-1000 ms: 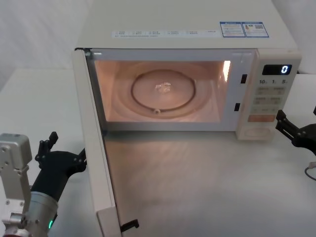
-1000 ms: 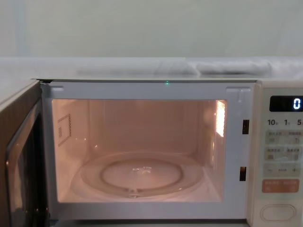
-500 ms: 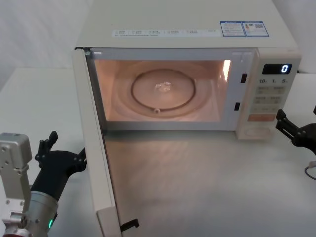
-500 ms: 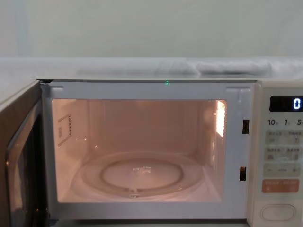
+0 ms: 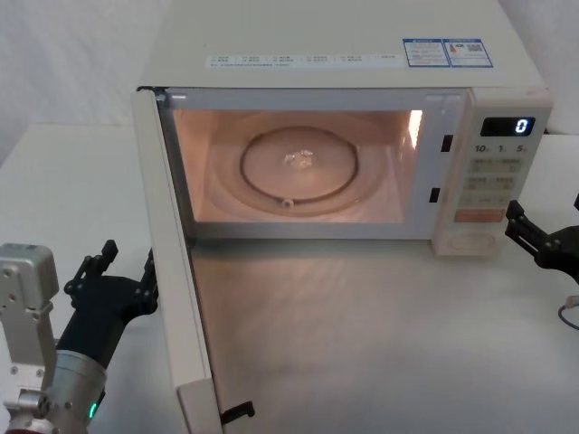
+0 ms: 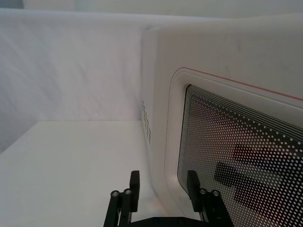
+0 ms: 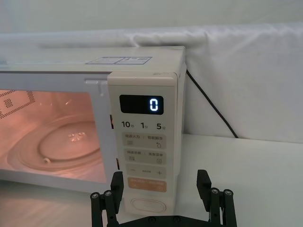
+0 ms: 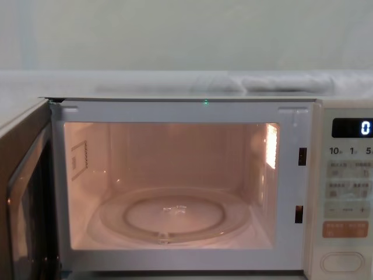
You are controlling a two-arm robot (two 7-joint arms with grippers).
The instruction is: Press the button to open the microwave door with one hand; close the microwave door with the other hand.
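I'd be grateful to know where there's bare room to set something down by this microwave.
Free: the white tabletop before the lit cavity, between the open cream microwave door and the black right gripper. Crowded: left of the door, where the black left gripper sits close against it.

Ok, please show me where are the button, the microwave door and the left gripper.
button (image 7: 147, 205): right wrist view, middle of its face.
microwave door (image 5: 176, 298): head view, inner face.
left gripper (image 5: 128, 271): head view, between its fingertips.
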